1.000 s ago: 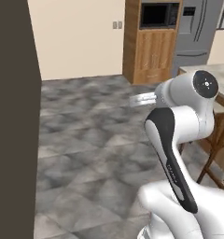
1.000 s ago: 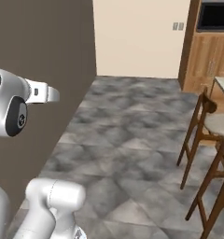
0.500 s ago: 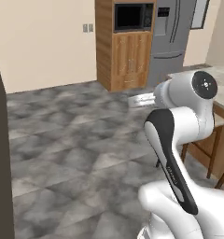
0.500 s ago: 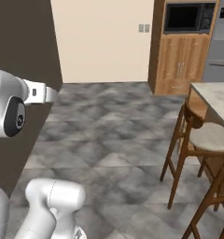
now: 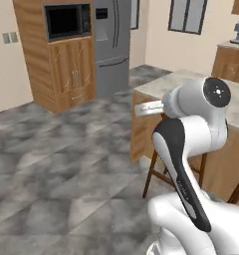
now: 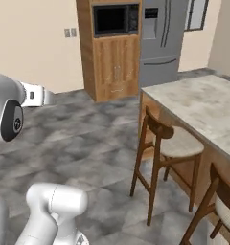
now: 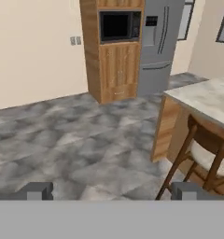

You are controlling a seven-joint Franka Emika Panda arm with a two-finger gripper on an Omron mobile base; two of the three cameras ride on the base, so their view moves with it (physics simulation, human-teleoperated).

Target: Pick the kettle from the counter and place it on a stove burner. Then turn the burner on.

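Observation:
The kettle and the stove burner are out of view. A counter (image 6: 203, 103) of pale marbled stone on orange-brown wooden fronts stands to the right; it is also seen as counter (image 5: 181, 82) and counter (image 7: 208, 97). My gripper (image 7: 113, 191) is open, its two dark fingertips (image 7: 37, 190) wide apart with nothing between them, pointing over the grey floor toward the far wall. The white arm (image 5: 191, 129) is folded up in front of the base.
Wooden bar stools (image 6: 167, 143) stand along the counter's near side. A wooden cabinet with a black microwave (image 6: 114, 19) and a steel fridge (image 6: 157, 38) line the far wall. Grey stone floor (image 5: 57, 164) lies open to the left.
The whole picture has slid left as the base turned: a dark wall panel left the frame, the cabinet and fridge crossed over, the counter and stools came in. The gripper stayed open.

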